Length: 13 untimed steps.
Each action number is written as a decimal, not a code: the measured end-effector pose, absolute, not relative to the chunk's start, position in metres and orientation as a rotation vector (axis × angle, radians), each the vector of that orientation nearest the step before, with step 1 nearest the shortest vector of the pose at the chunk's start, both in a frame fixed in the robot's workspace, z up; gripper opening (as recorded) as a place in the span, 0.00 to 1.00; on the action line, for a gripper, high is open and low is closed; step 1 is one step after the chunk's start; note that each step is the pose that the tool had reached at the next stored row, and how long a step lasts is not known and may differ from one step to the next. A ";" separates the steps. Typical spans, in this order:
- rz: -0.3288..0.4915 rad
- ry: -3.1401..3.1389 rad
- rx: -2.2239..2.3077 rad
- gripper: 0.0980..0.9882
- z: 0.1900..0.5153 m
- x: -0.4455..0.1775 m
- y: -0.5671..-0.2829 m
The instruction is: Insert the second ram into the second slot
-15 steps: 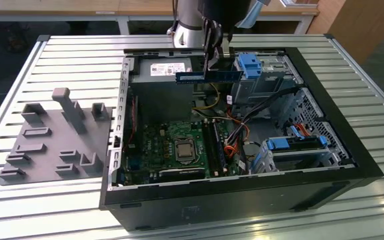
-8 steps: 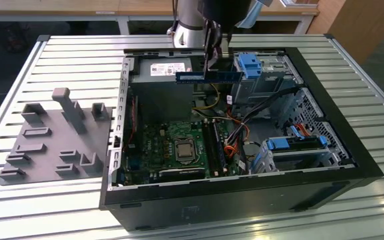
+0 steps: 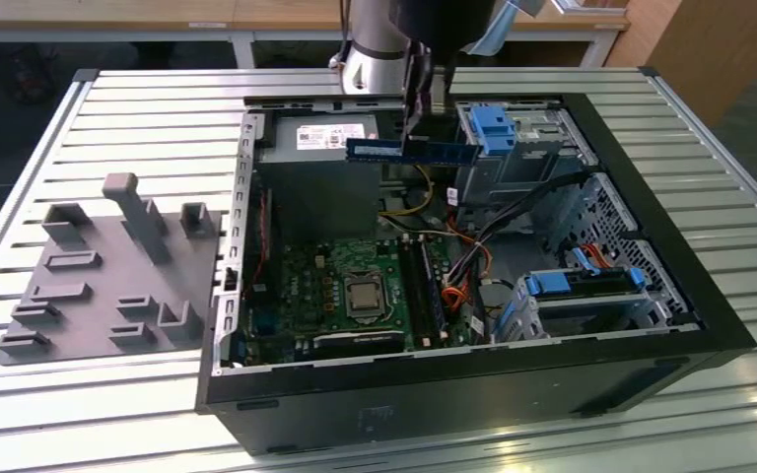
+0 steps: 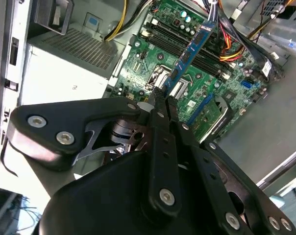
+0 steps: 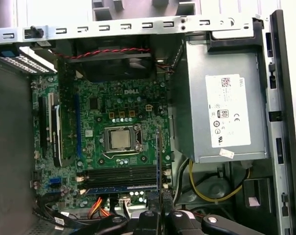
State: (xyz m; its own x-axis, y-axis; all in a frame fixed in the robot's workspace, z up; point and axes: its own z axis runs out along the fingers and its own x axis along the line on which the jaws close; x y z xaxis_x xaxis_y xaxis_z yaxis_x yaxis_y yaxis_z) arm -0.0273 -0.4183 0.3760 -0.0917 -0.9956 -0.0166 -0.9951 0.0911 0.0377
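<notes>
My gripper hangs above the back of the open computer case, shut on the second ram, a thin blue stick held level and well above the motherboard. In the second wrist view the fingertips pinch the middle of the ram, which reaches out over the board. In the first wrist view the ram shows edge-on above the gripper. The black memory slots lie beside the processor socket, with a blue stick seated in one of them. I cannot tell which one is the second slot.
A silver power supply fills the case corner below the gripper. Blue drive brackets and a drive cage stand on the exterior view's right, with loose cables between. A grey fixture plate lies on the slatted table.
</notes>
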 end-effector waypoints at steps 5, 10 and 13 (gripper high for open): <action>-0.062 -2.358 2.057 0.04 0.376 -0.027 -0.418; -0.062 -2.400 2.008 0.04 0.376 -0.027 -0.418; -0.062 -2.426 1.978 0.04 0.376 -0.027 -0.418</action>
